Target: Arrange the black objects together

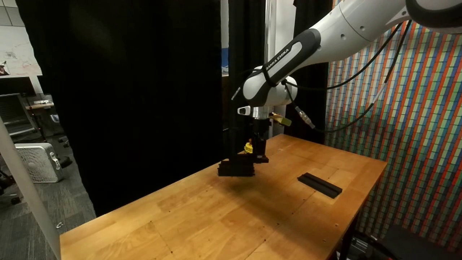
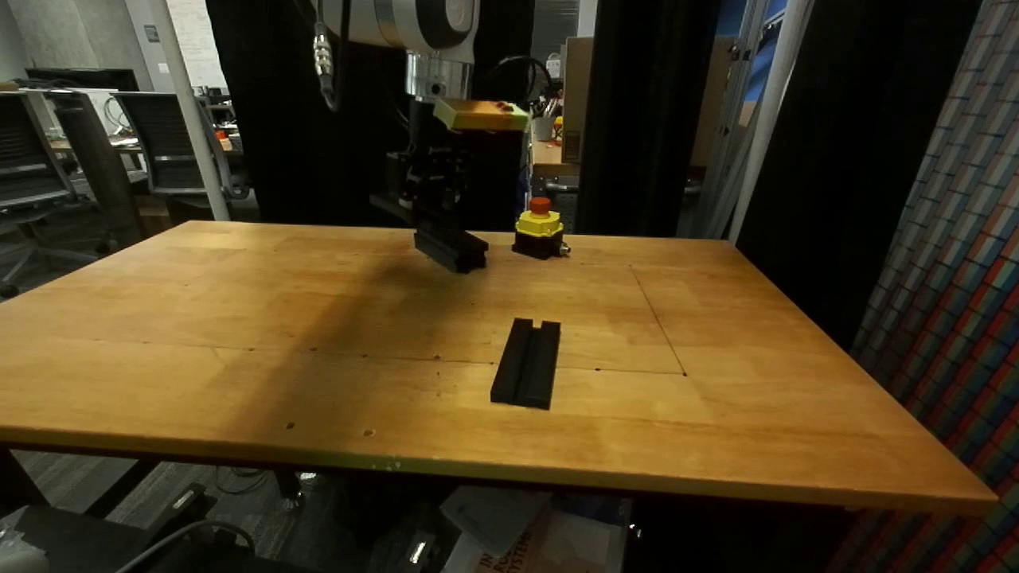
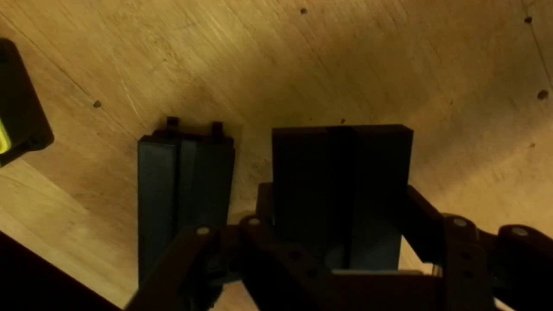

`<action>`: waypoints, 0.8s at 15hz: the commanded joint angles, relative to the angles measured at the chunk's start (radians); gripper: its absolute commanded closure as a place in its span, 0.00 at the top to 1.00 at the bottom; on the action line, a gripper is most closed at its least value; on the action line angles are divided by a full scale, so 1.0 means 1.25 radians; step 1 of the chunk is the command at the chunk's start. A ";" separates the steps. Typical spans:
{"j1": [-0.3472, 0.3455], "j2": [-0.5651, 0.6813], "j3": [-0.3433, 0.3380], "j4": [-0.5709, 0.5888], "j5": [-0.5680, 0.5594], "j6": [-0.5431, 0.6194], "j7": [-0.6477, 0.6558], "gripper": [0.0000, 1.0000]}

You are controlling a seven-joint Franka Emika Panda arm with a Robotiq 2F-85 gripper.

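Note:
My gripper (image 3: 339, 205) is shut on a matte-black grooved bar (image 3: 341, 168), with a finger against each side. The bar looks larger than its neighbour and is held above the wooden table. A second black piece (image 3: 185, 185) lies to its left, roughly parallel and apart; ledges at its end suggest stacked bars. It seems to be the block (image 2: 452, 249) below my gripper (image 2: 434, 199) in an exterior view. Another bar lies flat on the table, in both exterior views (image 1: 319, 185) (image 2: 525, 364). Dark overlap hides exact borders around the gripper.
A yellow emergency-stop button with a red top (image 2: 540, 227) stands near the table's back edge; its black base (image 3: 19, 99) shows at the wrist view's left. Black curtains (image 1: 126, 90) hang beyond the wooden table (image 1: 202, 216). A cable (image 1: 346, 126) loops from the arm.

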 commanded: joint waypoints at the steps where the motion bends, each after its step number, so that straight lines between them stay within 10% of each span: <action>1: 0.013 0.032 0.005 0.034 0.027 0.070 0.111 0.46; 12: 0.040 0.126 0.000 0.071 -0.118 0.226 0.303 0.46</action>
